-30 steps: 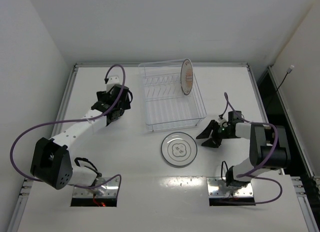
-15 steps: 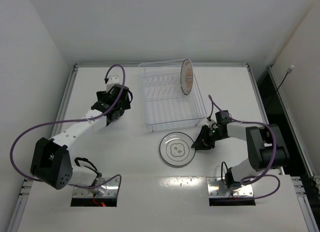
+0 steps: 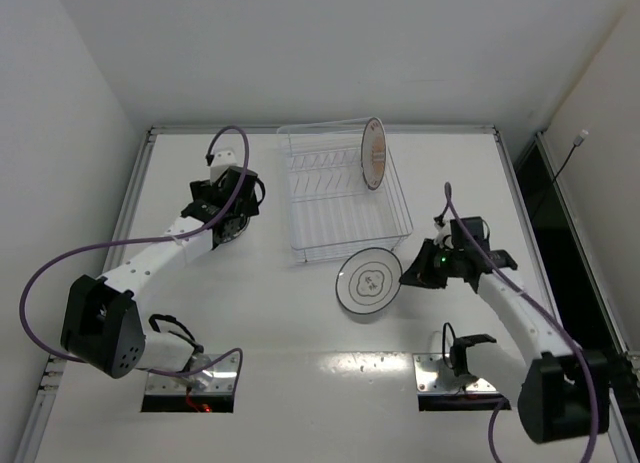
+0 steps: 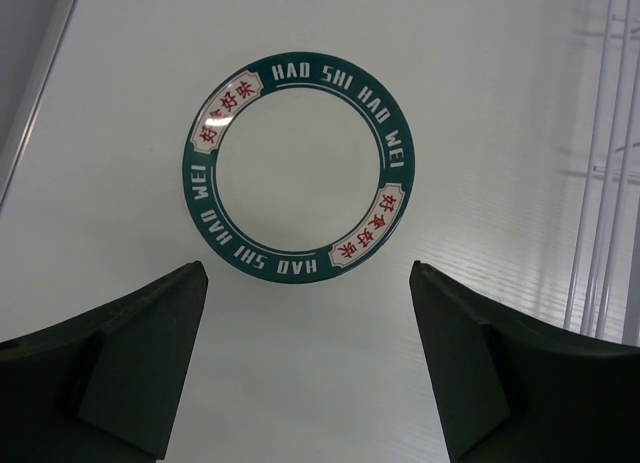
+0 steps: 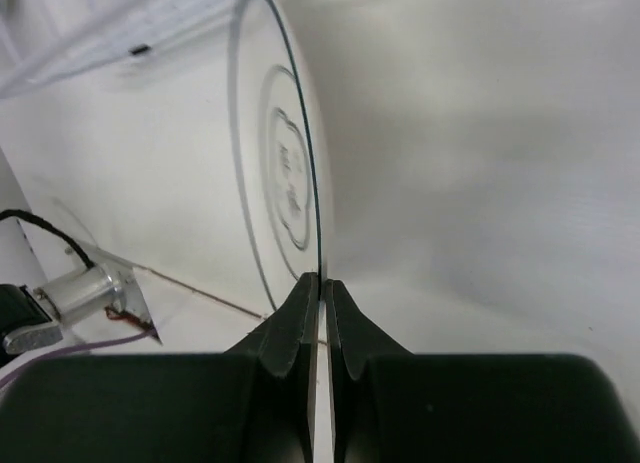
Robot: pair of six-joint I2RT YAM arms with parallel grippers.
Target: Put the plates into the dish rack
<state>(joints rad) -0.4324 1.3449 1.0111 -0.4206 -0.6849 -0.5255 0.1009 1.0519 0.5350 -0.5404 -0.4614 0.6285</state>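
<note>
Right tool (image 3: 403, 277) is clamped shut on the rim of the white plate with the thin dark rim (image 3: 368, 281), which is tilted just off the near right corner of the dish rack (image 3: 330, 221); whether its far edge touches the table (image 3: 270, 313) cannot be told. Left tool (image 4: 308, 271) hangs spread wide above the green-banded plate (image 4: 300, 168), which lies flat on the table left of the rack, apart from its wires. The orange-centred plate (image 3: 373, 153) stands upright in the rack's far right slots. White walls close in the matte white table at the back and sides, and a metal rail (image 3: 135, 198) runs along its left edge. Bare table lies between the rack and the arm bases.
</note>
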